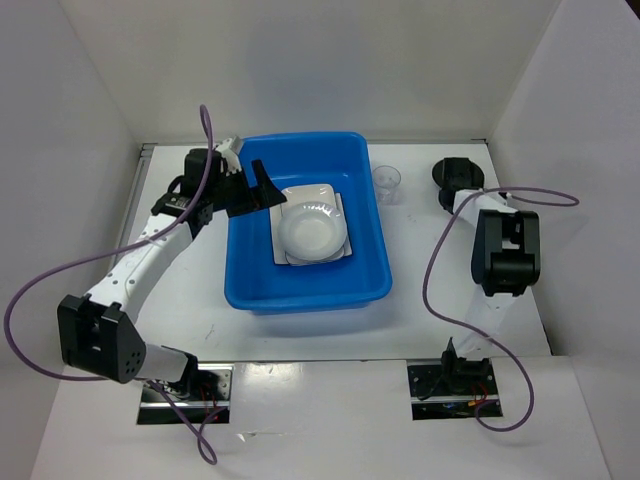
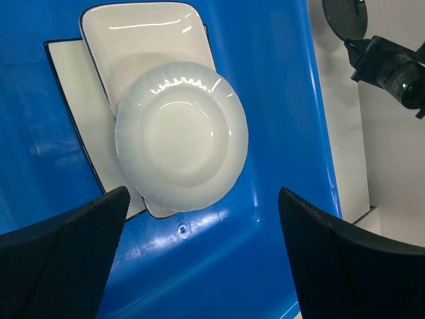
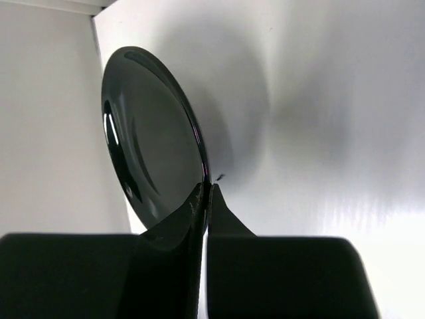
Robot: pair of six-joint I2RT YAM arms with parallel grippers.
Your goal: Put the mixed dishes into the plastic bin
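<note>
The blue plastic bin (image 1: 250, 290) stands mid-table. Inside lie two square white plates (image 1: 340, 210) stacked, with the round white bowl (image 1: 312, 232) on top; they also show in the left wrist view, plates (image 2: 73, 86) and bowl (image 2: 180, 136). My left gripper (image 1: 262, 190) is open and empty over the bin's left side, to the left of the bowl, toward its back. My right gripper (image 1: 455, 190) is shut on the rim of the round black dish (image 1: 458, 172), which shows held on edge in the right wrist view (image 3: 149, 133). The small clear cup (image 1: 387, 183) stands right of the bin.
White walls enclose the table at the left, back and right. The cup stands between the bin and the black dish. Purple cables (image 1: 430, 280) loop beside both arms.
</note>
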